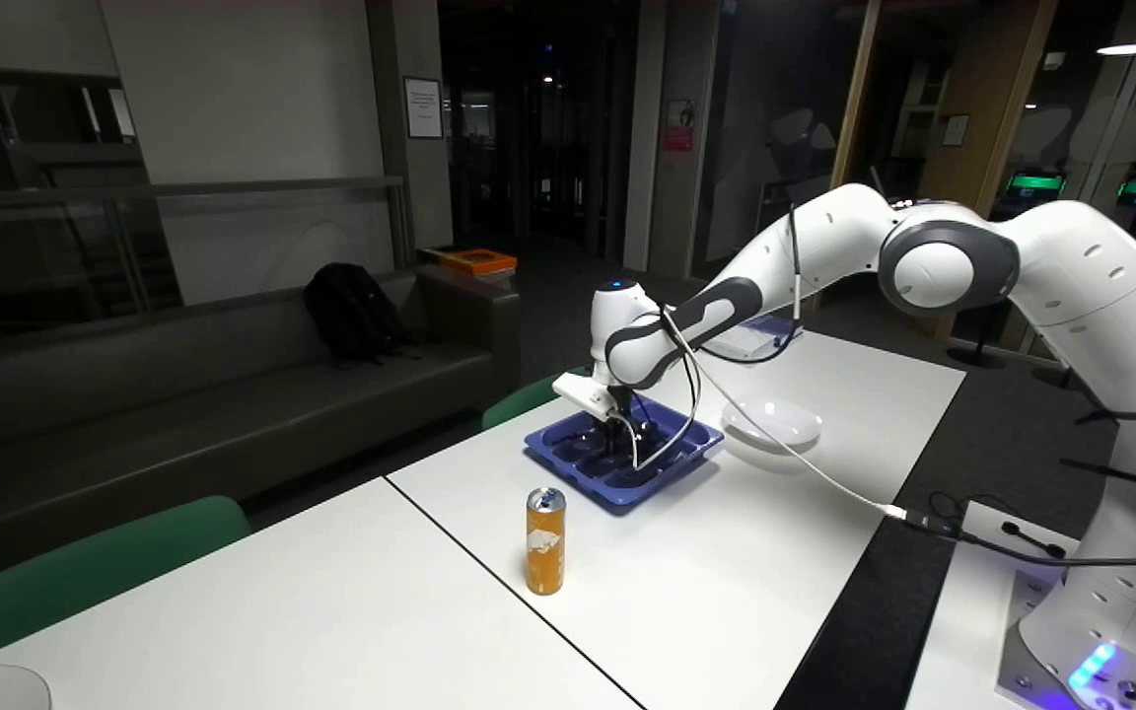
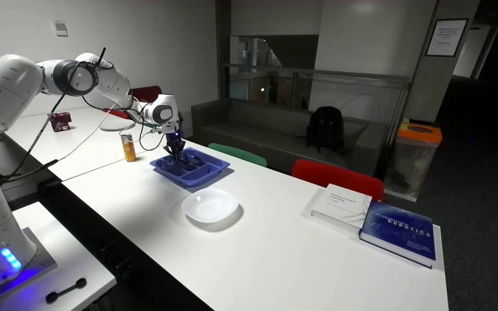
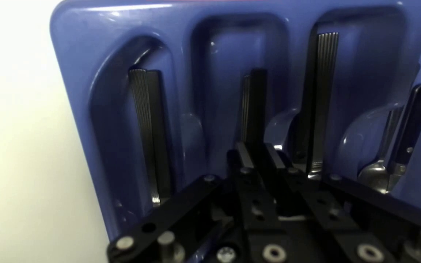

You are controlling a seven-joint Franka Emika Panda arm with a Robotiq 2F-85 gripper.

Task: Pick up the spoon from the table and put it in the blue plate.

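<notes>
Wrist view: jaws, pointing down into the blue plate (image 3: 86, 33), clamp a dark handle (image 3: 257, 106).

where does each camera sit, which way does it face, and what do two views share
Exterior view: higher than the long white table, facing across it past the long dark couch; white jointed robot arm from picture right.
Exterior view: higher than the table, facing the couch; arm from picture left, thick blue book at right.
Wrist view: above the black gripper, which shows at bottom; looks down into the blue compartmented plate.
Both exterior views share arm, table, couch, plate and orange metal can.
</notes>
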